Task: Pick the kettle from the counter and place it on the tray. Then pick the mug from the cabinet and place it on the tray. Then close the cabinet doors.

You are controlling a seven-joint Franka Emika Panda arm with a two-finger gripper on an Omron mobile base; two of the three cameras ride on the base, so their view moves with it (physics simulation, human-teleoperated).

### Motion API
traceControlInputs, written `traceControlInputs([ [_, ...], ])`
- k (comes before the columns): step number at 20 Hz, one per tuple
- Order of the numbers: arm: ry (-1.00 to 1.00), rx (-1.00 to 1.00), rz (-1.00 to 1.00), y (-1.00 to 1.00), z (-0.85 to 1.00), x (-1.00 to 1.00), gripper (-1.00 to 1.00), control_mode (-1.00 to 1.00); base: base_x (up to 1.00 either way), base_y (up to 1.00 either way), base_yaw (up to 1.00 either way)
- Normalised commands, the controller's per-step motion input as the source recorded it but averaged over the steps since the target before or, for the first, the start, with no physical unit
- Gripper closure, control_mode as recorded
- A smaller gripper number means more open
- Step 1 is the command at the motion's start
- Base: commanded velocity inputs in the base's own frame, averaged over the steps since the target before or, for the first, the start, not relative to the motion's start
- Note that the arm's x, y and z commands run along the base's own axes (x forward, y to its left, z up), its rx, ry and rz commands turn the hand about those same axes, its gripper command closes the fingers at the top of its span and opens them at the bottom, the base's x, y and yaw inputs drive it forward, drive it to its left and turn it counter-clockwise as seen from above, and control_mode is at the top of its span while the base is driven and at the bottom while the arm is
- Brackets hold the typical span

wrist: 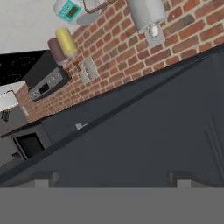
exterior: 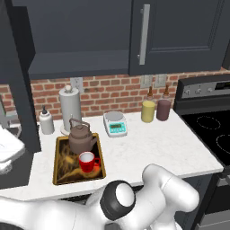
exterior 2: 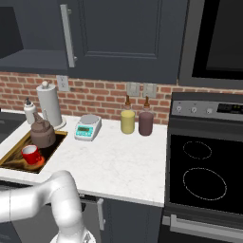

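Kettle: squat brown, upright on the far half of the tray, arched handle up, spout toward the counter's right side; also seen in the right base view.
Mug: bright red, white inside, on the tray just in front of the kettle, handle toward the right.
Tray: black with gold-brown rim, lying flat on the counter's left part, long side running front to back, holding both kettle and mug.
Counter: white speckled stone, running from the tray to the stove.
Cabinet: dark charcoal wall cupboard above the counter; the face of its swung-out left door fills much of the hand view.
Cabinet doors: the right door is flat against the front, with a vertical silver bar handle; a dark panel stands edge-on at the left, swung out from the cupboard.
Gripper: two dark fingertips set wide apart at the bottom of the hand view, released, nothing between them, facing the dark cupboard surface.
Paper-towel roll: upright behind the tray, near the brick wall.
White bottle: left of the roll.
Scale: white and teal, right of the kettle.
Yellow jar and maroon jar: side by side near the stove.
Stove: black top, at the counter's right end.
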Motion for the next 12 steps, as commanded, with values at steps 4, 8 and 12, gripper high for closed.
traceControlInputs([
  [4,0.00,0.18,0.05,-0.99,0.11,0.36,-1.00,-1.00,0.00,0.00,0.00],
  [8,0.00,0.17,0.06,-1.00,0.08,0.42,-1.00,-1.00,0.00,0.00,0.00],
  [12,0.00,0.17,0.08,-0.99,0.00,0.42,-1.00,-1.00,0.00,0.00,0.00],
])
